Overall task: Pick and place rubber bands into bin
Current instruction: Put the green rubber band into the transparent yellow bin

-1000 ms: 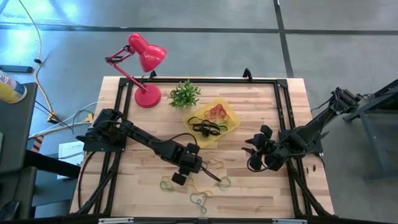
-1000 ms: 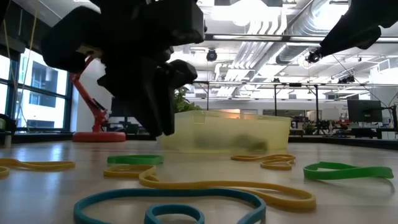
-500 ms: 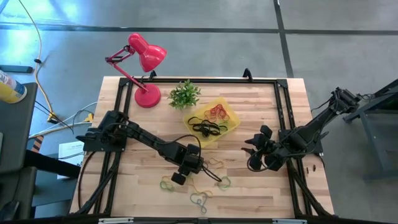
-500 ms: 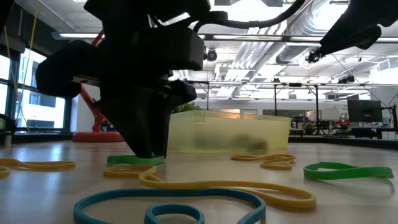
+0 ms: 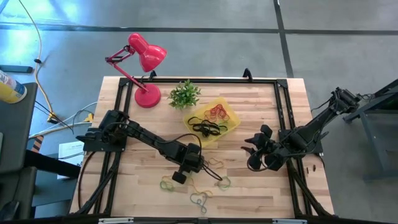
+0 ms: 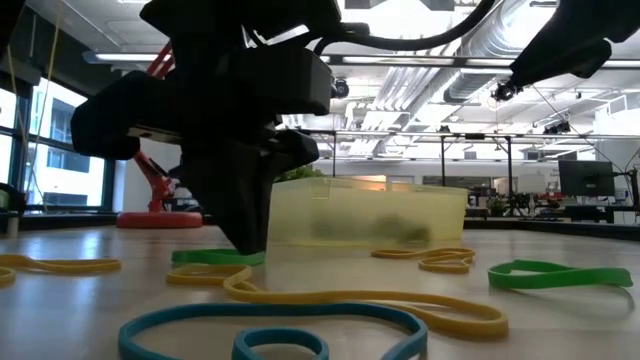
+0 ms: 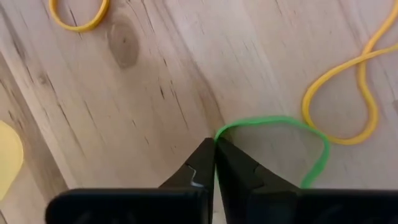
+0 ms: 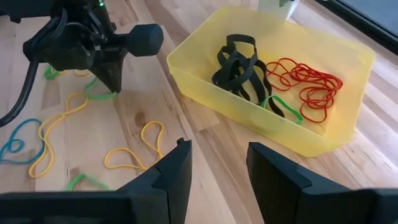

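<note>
My left gripper (image 5: 178,178) stands low over the table's near middle, its fingers shut on a green rubber band (image 7: 273,118), which also shows in the low view as the green rubber band (image 6: 215,257). More rubber bands lie loose around it: yellow (image 7: 339,102), blue (image 6: 270,325) and another green one (image 6: 555,272). The yellow translucent bin (image 5: 211,121) rests flat on the table farther back, and black, red and green bands (image 8: 236,62) lie inside it. My right gripper (image 8: 217,168) is open and waits near the table's right side (image 5: 252,155). My left gripper pinches the green rubber band at one end of its loop (image 7: 225,129) between its two fingertips. It comes from above, pointing down. The rest of the loop (image 7: 322,146) lies slack on the table beyond the fingertips.
A red desk lamp (image 5: 146,62) and a small green plant (image 5: 184,93) stand at the table's far edge, left of the bin. Black frame rails (image 5: 283,112) run along the table's sides. Bare wood (image 5: 255,112) lies between the bin and the right arm.
My left gripper has come down from above the table until its fingertips reach the tabletop at the green rubber band. The bands and the bin lie where they were.
</note>
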You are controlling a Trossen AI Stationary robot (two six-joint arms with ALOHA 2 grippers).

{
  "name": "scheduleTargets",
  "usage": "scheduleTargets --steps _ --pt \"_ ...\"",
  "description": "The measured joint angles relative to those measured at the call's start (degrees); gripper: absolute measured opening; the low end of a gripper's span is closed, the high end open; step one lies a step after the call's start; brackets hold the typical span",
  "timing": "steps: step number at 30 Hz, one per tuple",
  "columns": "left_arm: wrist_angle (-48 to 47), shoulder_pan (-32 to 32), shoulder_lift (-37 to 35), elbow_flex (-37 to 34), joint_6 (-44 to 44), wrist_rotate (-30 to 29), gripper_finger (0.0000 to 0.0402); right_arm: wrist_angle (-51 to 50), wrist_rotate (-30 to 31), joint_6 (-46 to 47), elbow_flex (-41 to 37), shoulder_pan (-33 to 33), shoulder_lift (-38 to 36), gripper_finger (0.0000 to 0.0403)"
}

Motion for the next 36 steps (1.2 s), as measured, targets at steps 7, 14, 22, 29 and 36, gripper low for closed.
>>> scheduleTargets --steps 7,14,22,29,36 --pt "-0.9 0.1 -3.5 -0.4 -0.2 -1.0 0.0002 0.0 0.0 0.0 0.0 0.0 0.0 0.0144" --pt "-4.1 0.0 -8.3 4.3 2.0 -3.1 0.0 0.0 0.0 0.0 0.0 0.0 0.0 0.0144" --pt "-7.6 4.1 -9.6 16.4 12.5 -10.5 0.0 -0.1 0.6 0.8 0.0 0.0 0.0 0.0144" --pt "-5.3 13.6 -9.1 19.7 19.3 -11.3 0.0 0.0 1.5 1.7 0.0 0.0 0.0 0.0144" --pt "-2.3 22.6 -7.4 19.7 21.1 -8.7 0.0 0.0 4.1 2.4 0.0 0.0 0.0 0.0144"
